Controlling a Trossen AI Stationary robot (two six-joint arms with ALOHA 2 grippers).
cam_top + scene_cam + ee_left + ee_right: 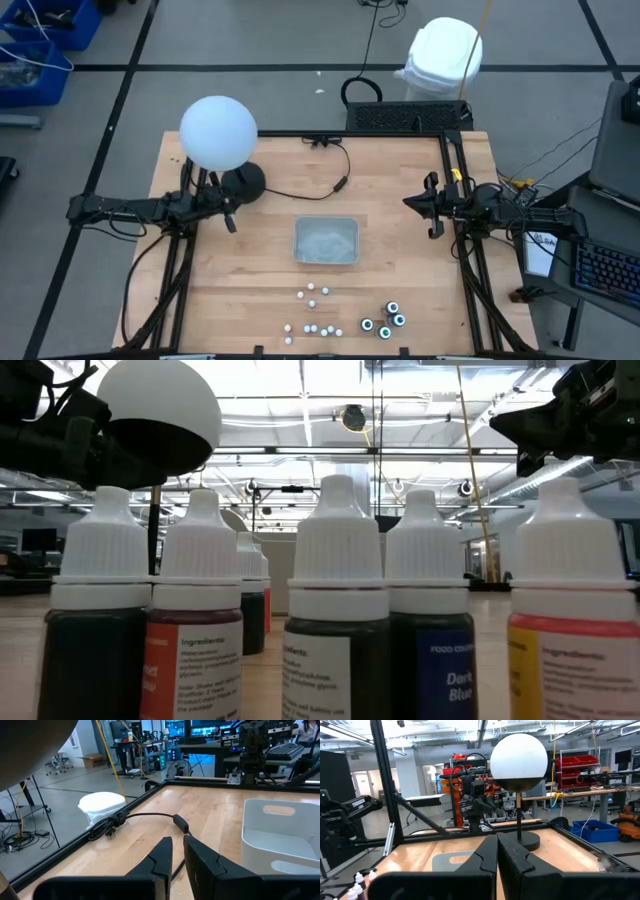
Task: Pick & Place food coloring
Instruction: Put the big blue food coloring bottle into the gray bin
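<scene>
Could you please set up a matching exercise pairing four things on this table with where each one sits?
Things:
1. tray
2. small white-capped bottles
3. dark round pots
4. globe lamp

Places:
A. near edge, right of the bottles
B. far left, beside the left gripper
C. middle of the table
D. near edge, in front of the tray

Pairs: 1-C, 2-D, 3-A, 4-B

Row of white-capped food coloring bottles (337,610) fills the foreground, upright on the wooden table (15,650); one label reads "Dark Blue", one body yellow, one orange-red. White globe lamp (160,410) above left; dark arm parts at both upper corners
</scene>
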